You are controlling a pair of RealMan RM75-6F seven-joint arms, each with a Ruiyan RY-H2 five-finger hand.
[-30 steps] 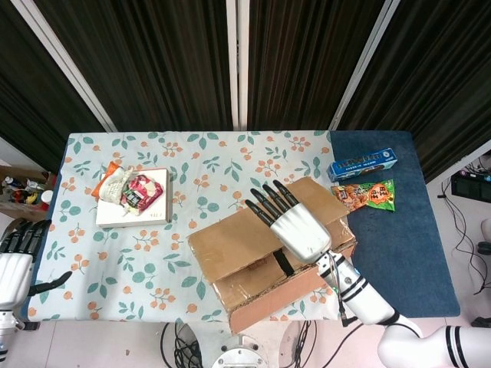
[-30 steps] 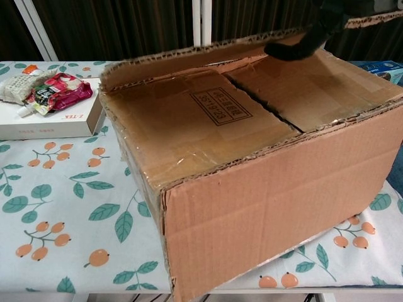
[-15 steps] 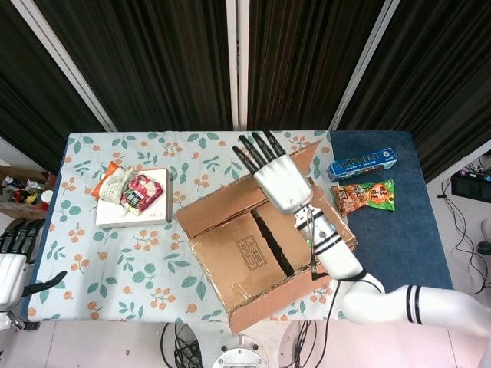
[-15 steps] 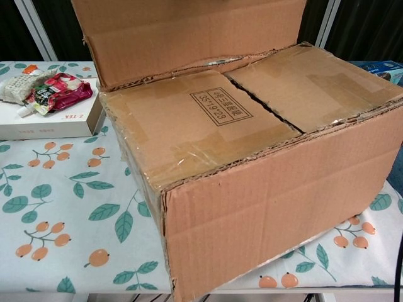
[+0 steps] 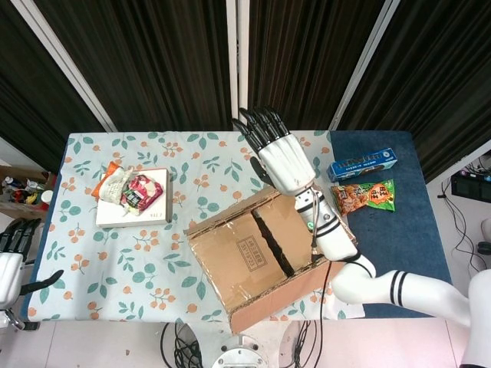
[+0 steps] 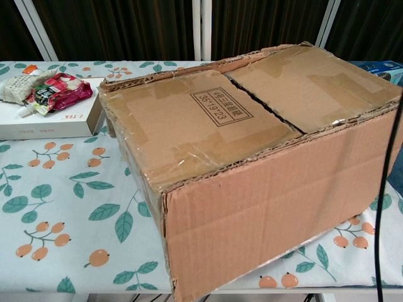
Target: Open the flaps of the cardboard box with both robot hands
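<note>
While its two inner flaps lie shut, the taped cardboard box [image 5: 265, 257] sits mid-table.
The right hand [image 5: 278, 157] (white shell, black fingers) hovers spread, holding nothing; the left hand [image 5: 11, 261] likewise.

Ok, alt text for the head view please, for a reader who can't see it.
Seen from above, the right hand hovers, fingers spread, past the far edge of a cardboard box whose two inner flaps lie shut. The left hand waits at the floral table's left edge; snack packets lie to the right.
</note>
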